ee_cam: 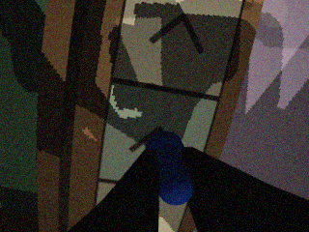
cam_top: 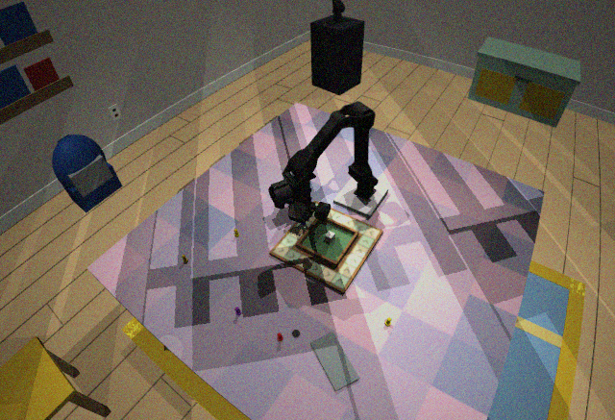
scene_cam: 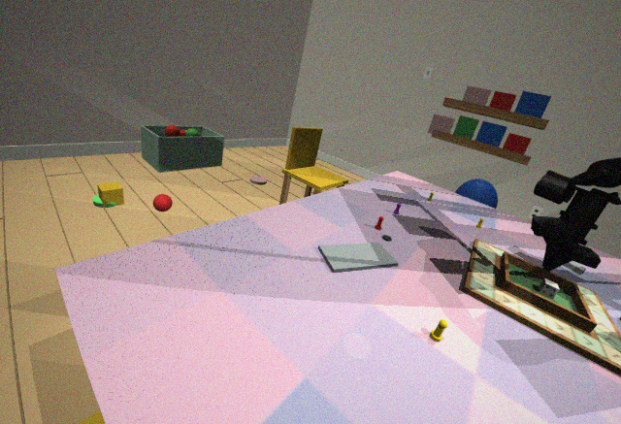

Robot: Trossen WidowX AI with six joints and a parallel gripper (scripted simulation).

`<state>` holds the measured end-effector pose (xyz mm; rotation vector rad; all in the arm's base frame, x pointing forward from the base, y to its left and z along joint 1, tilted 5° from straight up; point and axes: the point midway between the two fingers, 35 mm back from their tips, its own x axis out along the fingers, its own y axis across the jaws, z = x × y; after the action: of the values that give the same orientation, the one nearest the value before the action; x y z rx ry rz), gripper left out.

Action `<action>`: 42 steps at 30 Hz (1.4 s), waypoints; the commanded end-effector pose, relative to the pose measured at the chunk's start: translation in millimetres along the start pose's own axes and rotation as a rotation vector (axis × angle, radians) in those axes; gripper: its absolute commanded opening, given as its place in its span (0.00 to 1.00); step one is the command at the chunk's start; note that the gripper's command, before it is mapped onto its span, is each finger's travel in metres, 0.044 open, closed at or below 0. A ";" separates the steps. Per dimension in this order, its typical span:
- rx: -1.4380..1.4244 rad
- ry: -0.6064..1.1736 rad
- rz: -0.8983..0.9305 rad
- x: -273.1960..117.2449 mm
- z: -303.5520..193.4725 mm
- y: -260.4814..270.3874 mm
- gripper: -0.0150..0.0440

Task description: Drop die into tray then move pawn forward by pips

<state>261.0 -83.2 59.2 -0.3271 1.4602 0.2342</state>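
My gripper (ee_cam: 168, 159) (cam_top: 302, 225) is shut on the blue pawn (ee_cam: 175, 186), low over the left side of the board (cam_top: 358, 258) (scene_cam: 526, 312) (ee_cam: 199, 125) in the top view. The pawn is between the fingertips over a pale green square; whether its base touches the board cannot be told. The arrows there point to the top of the wrist view. The white die (cam_top: 330, 234) (scene_cam: 549, 286) lies in the green-floored tray (cam_top: 341, 248) at the board's middle. Its top pips are too blurred to read. The fingertips are hidden in the exterior view.
Yellow pawns (cam_top: 236, 233) (cam_top: 184, 259) (cam_top: 387, 322), a purple pawn (cam_top: 237, 311) (scene_cam: 397, 209) and a red pawn (cam_top: 280, 336) (scene_cam: 378, 222) stand on the table. A dark disc (cam_top: 296, 333) (scene_cam: 386, 237) and a grey-green slab (cam_top: 334, 361) (scene_cam: 356, 256) lie near the red pawn.
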 end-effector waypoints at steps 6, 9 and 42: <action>-0.003 -0.002 0.005 -34.8 5.9 -4.3 0.25; -0.003 -0.002 0.005 -50.1 7.0 -5.5 0.25; -0.002 -0.005 0.006 -49.0 47.1 -6.1 0.25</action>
<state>294.8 -74.3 131.7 -0.3292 1.4442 0.2370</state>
